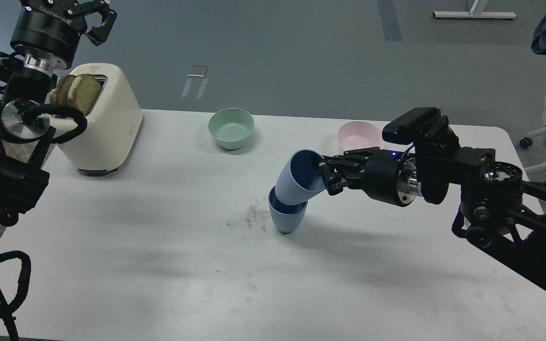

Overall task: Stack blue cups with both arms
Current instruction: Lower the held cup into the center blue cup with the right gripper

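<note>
One blue cup (286,218) stands upright at the middle of the white table (159,265). My right gripper (326,176) is shut on the rim of the second blue cup (296,181), which is tilted with its mouth toward the gripper. The base of the held cup sits inside the mouth of the standing cup. My left gripper (94,19) is raised at the top left, above the toaster, with its fingers spread and nothing in it.
A cream toaster (107,123) with bread slices (75,92) stands at the back left. A mint-green bowl (231,128) is at the back centre and a pink bowl (359,135) at the back right, behind my right wrist.
</note>
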Motion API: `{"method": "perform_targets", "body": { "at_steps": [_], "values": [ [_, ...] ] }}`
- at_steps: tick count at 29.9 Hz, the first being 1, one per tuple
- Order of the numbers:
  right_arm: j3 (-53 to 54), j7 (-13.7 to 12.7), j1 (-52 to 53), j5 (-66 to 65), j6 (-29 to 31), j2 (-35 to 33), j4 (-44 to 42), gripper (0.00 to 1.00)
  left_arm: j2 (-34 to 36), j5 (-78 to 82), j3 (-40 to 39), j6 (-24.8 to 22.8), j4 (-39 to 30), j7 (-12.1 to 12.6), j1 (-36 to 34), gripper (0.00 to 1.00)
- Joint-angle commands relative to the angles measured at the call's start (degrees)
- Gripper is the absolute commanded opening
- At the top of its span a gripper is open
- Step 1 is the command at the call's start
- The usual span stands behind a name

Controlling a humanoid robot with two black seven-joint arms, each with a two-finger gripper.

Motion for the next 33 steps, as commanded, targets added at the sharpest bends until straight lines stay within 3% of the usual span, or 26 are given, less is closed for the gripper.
{"method": "perform_targets", "body": {
  "at_steps": [1,29,33],
  "values": [
    [-0.02,-1.15,0.03,-0.1,-0.01,0.22,-0.34,0.0,-0.07,0.08,0.03,0.01,0.0,0.0,0.16,0.98],
    [-0.89,-1.24,-0.4,-0.18,-0.01,2.06,-1.13,0.0,0.1,-0.01,-0.23,-0.35,0.09,0.0,0.42,0.98],
    [-0.89,-1.24,-0.58,-0.36,-0.01,2.41,-1.22,0.15,0.19,-0.01,-0.23,-0.43,0.09,0.0,0.51,0.98]
  ]
}}
